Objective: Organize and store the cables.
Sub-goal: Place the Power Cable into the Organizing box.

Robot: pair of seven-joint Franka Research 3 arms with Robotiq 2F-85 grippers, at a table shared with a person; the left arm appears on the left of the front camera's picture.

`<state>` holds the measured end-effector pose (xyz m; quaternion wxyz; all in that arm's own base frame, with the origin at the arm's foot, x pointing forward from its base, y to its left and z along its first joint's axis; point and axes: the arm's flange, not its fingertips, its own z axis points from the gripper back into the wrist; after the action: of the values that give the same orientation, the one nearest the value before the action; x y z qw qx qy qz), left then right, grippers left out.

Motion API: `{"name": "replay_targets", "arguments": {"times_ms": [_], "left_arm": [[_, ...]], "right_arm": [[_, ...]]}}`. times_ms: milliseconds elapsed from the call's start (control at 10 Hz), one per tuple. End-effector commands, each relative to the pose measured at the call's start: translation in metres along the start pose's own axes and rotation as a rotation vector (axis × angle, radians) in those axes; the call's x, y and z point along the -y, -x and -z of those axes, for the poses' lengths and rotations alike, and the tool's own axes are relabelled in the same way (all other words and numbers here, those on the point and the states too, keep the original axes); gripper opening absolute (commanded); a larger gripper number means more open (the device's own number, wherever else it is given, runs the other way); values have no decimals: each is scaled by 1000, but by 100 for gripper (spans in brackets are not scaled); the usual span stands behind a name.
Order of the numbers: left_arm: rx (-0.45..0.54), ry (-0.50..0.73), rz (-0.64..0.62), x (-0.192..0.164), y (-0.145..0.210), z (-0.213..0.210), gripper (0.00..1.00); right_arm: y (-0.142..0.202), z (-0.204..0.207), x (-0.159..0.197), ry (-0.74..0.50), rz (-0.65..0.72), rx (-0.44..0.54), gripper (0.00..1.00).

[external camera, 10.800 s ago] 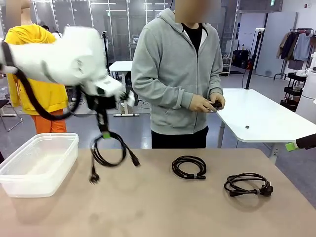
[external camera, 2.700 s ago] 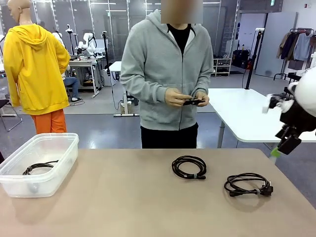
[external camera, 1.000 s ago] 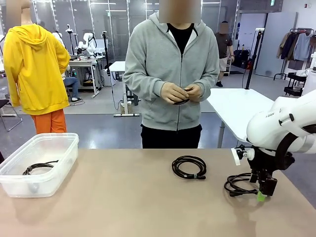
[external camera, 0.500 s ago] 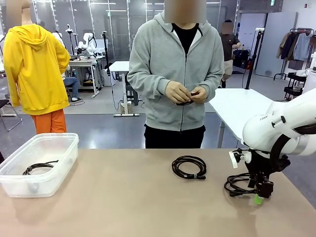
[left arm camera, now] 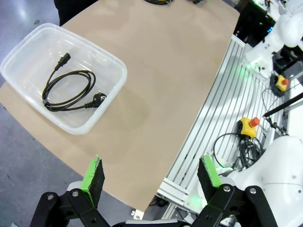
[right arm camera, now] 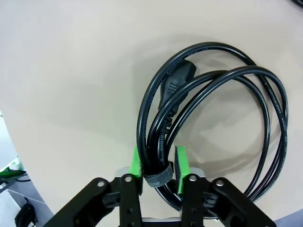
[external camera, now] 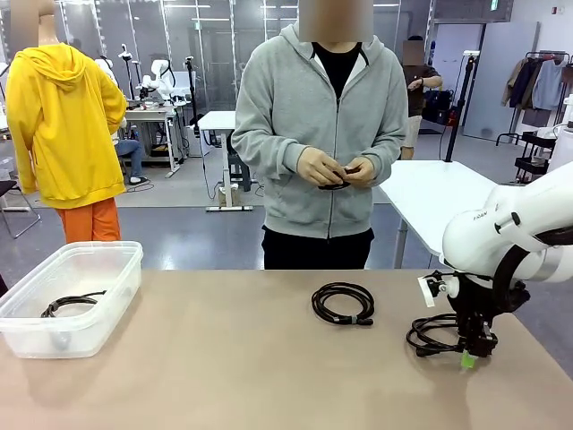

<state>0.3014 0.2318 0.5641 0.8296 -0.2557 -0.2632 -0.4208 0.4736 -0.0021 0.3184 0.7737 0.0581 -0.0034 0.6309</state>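
My right gripper [external camera: 466, 356] is down on the table's right side, shut on the tie band of a black coiled cable [external camera: 419, 340]. In the right wrist view its green pads [right arm camera: 137, 163] squeeze the banded strands, and the coil with its chunky plug [right arm camera: 179, 80] lies flat on the tabletop ahead of the right gripper [right arm camera: 158, 161]. A second coiled cable [external camera: 344, 287] lies at the table's middle. A third cable [external camera: 70, 305] rests inside the clear plastic bin [external camera: 72, 249]. My left gripper [left arm camera: 152, 172] hangs open high and off to the side of the bin [left arm camera: 33, 56] and its cable [left arm camera: 62, 60].
A person in a grey hoodie stands at the far edge, both hands [external camera: 333, 170] working a small black thing at waist height. The tan tabletop [external camera: 224, 358] is bare between the bin and the middle coil. A white table [external camera: 448, 206] stands behind on the right.
Over the last second my right gripper has sunk slightly and shifted a little left onto the right-hand coil. The person's hands have barely moved.
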Motion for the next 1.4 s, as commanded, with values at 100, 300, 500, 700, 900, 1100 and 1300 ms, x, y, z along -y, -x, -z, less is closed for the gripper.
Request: {"name": "replay_targets", "arguments": {"times_ms": [100, 300, 500, 700, 900, 1100, 1300], "left_arm": [[-6, -5, -16, 0, -2, -2, 100], [-6, -5, -16, 0, -2, -2, 100], [-6, -5, -16, 0, -2, -2, 100], [-6, -5, -16, 0, -2, -2, 100], [-6, -5, -16, 0, -2, -2, 100], [-6, -5, -16, 0, -2, -2, 100], [-6, -5, -16, 0, -2, -2, 100]], "right_arm": [[-1, -4, 2, -5, -4, -23, 0], [-1, -7, 1, 4, -2, -17, 0], [0, -1, 0, 2, -1, -1, 0], [0, -1, 0, 2, -1, -1, 0], [0, -1, 0, 2, -1, -1, 0], [0, -1, 0, 1, 1, -1, 8], [-5, -67, -19, 116, -20, -6, 8]]}}
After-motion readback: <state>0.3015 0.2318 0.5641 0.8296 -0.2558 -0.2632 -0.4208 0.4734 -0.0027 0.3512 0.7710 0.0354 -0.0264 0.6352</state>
